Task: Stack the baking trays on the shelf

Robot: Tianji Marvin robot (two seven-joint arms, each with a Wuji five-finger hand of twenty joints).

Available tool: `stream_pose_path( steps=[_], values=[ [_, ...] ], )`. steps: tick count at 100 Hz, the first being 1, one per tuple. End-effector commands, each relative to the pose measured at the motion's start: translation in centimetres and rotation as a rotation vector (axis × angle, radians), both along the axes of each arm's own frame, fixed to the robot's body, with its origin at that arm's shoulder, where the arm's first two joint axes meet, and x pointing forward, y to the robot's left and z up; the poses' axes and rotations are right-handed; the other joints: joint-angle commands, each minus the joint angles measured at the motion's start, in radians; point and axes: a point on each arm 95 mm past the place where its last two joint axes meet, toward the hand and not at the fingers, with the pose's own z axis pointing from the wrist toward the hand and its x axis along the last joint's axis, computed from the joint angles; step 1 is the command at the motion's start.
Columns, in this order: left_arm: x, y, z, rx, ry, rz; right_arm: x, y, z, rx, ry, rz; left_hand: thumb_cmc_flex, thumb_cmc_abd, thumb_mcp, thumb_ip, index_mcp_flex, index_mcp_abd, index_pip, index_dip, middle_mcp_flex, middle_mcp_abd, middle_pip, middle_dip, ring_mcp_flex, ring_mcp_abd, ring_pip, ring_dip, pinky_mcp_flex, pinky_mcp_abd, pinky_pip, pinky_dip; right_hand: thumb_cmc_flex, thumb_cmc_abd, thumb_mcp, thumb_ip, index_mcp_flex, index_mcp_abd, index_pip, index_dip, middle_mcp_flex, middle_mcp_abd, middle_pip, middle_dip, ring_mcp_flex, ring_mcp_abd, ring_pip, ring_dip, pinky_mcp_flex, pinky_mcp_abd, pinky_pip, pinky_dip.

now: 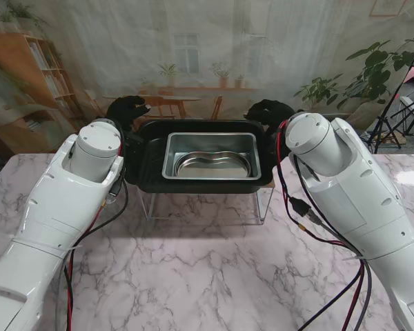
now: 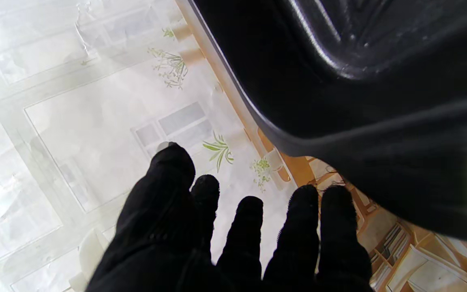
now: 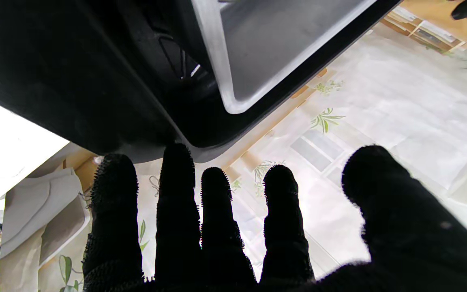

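At the far end of the worktop (image 1: 207, 276), both hands sit at the short ends of the black tray (image 1: 146, 172). Left hand (image 1: 127, 109): fingers (image 2: 249, 227) spread and straight, nothing between them, tray edge just beside them but no contact I can confirm. Right hand (image 1: 269, 110): same story, fingers (image 3: 176, 194) apart and extended, one fingertip looks right up against the tray rim in the wrist view; can't tell if it actually touches. Neither hand is clamped on anything.

Outward from there: black tray rests on top of the clear shelf (image 1: 207, 203), roughly level, overhanging it a little on both sides. The steel tray (image 1: 210, 155) is nested inside it, and a smaller curved steel dish (image 1: 208, 164) lies in that. So the stack reads as already on the shelf.

Why the hands sit where they do, my guess: symmetric end positions are where a two-hand carry would grip a wide tray, and open fingers fit a release with the shelf taking the load. Judging from this, task looks near done. Risk: a fingertip catching the rim on the way out could shift the stack on the smooth shelf.
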Motion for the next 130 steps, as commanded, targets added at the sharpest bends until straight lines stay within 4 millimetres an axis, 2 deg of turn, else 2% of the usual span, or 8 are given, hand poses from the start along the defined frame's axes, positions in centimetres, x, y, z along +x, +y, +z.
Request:
stream_pose_path(
  steps=[1,29,39,72,94,113,117,130],
  values=[
    [0.0,0.2,0.6,-0.014,-0.014,-0.009,-0.1,0.0,-0.5,0.005,0.001,0.003,-0.015,0.038,-0.022,0.029,-0.012,-0.050,0.002,-0.014,-0.046,-0.048,-0.018,-0.021,-0.045,-0.026,-0.035,-0.015,-0.030,-0.019,-0.033,-0.026,-0.013,0.020,0.006,0.015,-0.031,-0.020,0.011,0.004,-0.035,-0.039,-0.033,-0.021,-0.071,0.029,-0.158,-0.071,-0.065,-0.031,-0.050,-0.026],
    [-1.2,2.9,1.9,-0.030,-0.119,0.004,-1.8,-2.1,0.6,-0.019,-0.133,0.050,-0.067,0.078,-0.025,0.022,0.021,-0.010,0.031,0.008,-0.028,-0.034,-0.014,-0.010,-0.080,-0.065,-0.073,-0.014,-0.123,-0.040,-0.147,-0.035,-0.017,0.021,0.010,0.018,0.012,-0.015,0.006,0.004,-0.049,-0.100,-0.103,-0.078,-0.145,-0.020,-0.340,-0.165,-0.188,-0.060,-0.265,-0.072],
    [-2.0,4.0,2.5,-0.058,-0.184,0.008,-3.0,-3.0,0.8,-0.036,-0.183,0.075,-0.049,0.073,-0.020,0.024,0.047,0.010,0.066,0.112,-0.004,-0.025,-0.007,0.019,-0.076,-0.068,-0.083,0.002,-0.129,-0.032,-0.203,0.004,-0.017,0.019,0.011,0.018,0.034,-0.017,0.005,0.003,-0.050,-0.115,-0.128,-0.101,-0.160,-0.030,-0.386,-0.190,-0.210,-0.060,-0.321,-0.085],
    [-7.7,6.5,2.3,-0.139,-0.351,-0.078,-8.6,-5.0,0.0,0.018,-0.360,0.189,-0.043,0.097,-0.017,0.021,0.081,0.063,0.092,0.179,0.065,0.039,0.018,0.057,-0.032,-0.055,-0.071,0.023,-0.090,-0.005,-0.225,0.049,-0.018,0.018,0.014,0.017,0.066,-0.024,-0.008,-0.001,-0.044,-0.139,-0.165,-0.125,-0.158,-0.056,-0.437,-0.216,-0.215,-0.058,-0.419,-0.096],
    [-11.8,6.0,-0.5,-0.174,-0.406,-0.119,-12.1,-5.2,-2.5,0.082,-0.492,0.215,-0.041,0.094,-0.016,0.020,0.132,0.087,0.122,0.202,0.194,0.055,0.071,0.110,0.082,-0.017,0.005,0.072,-0.043,0.029,-0.108,0.109,-0.014,0.020,0.017,0.022,0.086,-0.011,-0.005,0.001,0.001,-0.135,-0.161,-0.125,-0.121,-0.049,-0.426,-0.210,-0.175,-0.047,-0.420,-0.088],
    [-13.9,5.2,-3.1,-0.216,-0.430,-0.113,-14.1,-5.0,-5.9,0.169,-0.538,0.214,-0.036,0.076,-0.016,0.016,0.204,0.054,0.182,0.213,0.301,0.025,0.104,0.124,0.144,-0.014,0.047,0.089,-0.027,0.040,-0.042,0.105,-0.022,0.027,0.019,0.023,0.106,-0.011,-0.003,0.002,0.027,-0.138,-0.158,-0.123,-0.101,-0.048,-0.415,-0.206,-0.161,-0.041,-0.410,-0.080],
    [-14.2,5.1,-3.5,-0.219,-0.437,-0.109,-14.4,-5.0,-6.7,0.190,-0.550,0.210,-0.038,0.076,-0.015,0.016,0.209,0.051,0.192,0.208,0.316,-0.005,0.107,0.123,0.152,-0.014,0.050,0.089,-0.025,0.041,-0.031,0.099,-0.021,0.028,0.020,0.023,0.111,-0.010,-0.001,0.002,0.036,-0.139,-0.156,-0.122,-0.096,-0.050,-0.413,-0.205,-0.157,-0.041,-0.406,-0.079],
    [-15.4,4.9,-4.9,-0.206,-0.444,-0.096,-15.2,-4.9,-9.2,0.237,-0.571,0.204,-0.049,0.085,-0.017,0.015,0.207,0.048,0.198,0.203,0.315,-0.009,0.114,0.127,0.154,-0.021,0.052,0.089,-0.023,0.044,-0.025,0.093,-0.024,0.030,0.024,0.023,0.126,-0.012,0.003,0.004,0.048,-0.143,-0.156,-0.120,-0.089,-0.056,-0.406,-0.203,-0.156,-0.043,-0.398,-0.075]
  ],
)
